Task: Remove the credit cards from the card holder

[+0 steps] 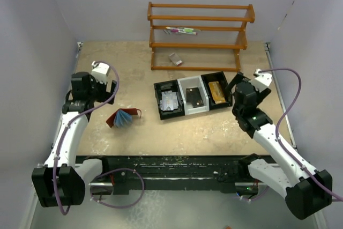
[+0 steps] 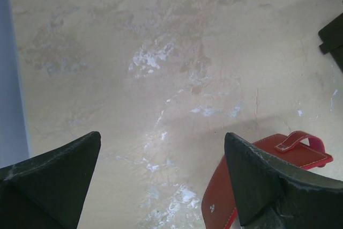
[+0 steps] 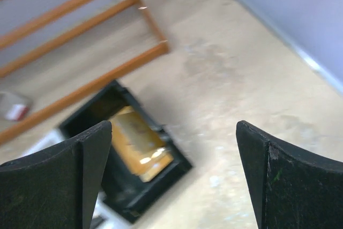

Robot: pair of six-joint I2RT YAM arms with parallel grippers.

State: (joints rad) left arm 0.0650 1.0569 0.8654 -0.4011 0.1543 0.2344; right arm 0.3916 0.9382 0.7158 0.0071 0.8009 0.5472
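Table [image 1: 214,132]: tan top, scuffed white in patches.
Rack [image 1: 201,36]: wooden, at the far edge.
Tray [image 1: 192,79]: three compartments, right of centre.
Left gripper [image 2: 162,135]: your jaws are spread wide and hold nothing, just left of the card holder.
Right gripper [image 3: 174,124]: also spread wide and empty, by the tray's right end.
Card holder [image 1: 123,117]: red, fanned open on the table, left of the tray.
Credit cards [image 1: 170,101]: grey-silver stack in the tray's left compartment.

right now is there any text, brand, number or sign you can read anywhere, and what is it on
No text can be read in any view.
card holder: small pale stamp near its stitched edge, too small to read.
credit cards in the left compartment of the tray: any print is too small to read.
colourful item on the wooden shelf: markings blurred.
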